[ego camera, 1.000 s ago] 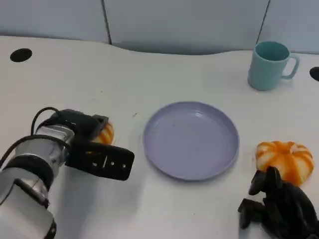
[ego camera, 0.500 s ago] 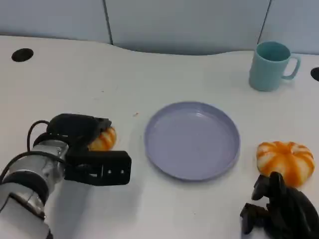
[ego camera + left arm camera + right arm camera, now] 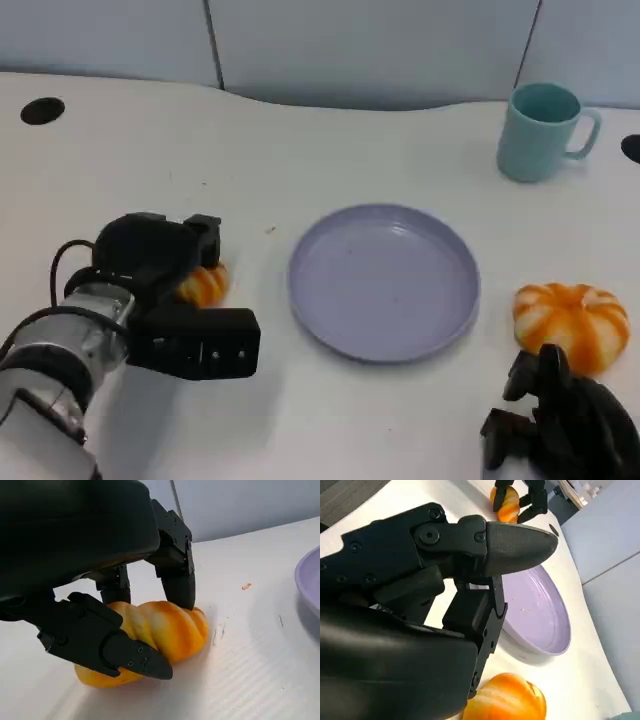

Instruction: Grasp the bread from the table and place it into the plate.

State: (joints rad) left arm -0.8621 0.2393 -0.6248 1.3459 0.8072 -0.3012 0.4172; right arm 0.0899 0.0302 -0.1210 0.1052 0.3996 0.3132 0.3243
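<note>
Left wrist view, left hand [image 3: 125, 605] around bread [image 3: 155, 630]

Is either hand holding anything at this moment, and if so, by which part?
The left hand grips the bread roll across its middle, fingers behind, thumb in front; it rests on the table. The right hand holds nothing.

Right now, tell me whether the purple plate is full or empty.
Empty. The purple plate shows only its bare surface; one bread roll sits under the left hand, the other roll on the table by the right hand.
</note>
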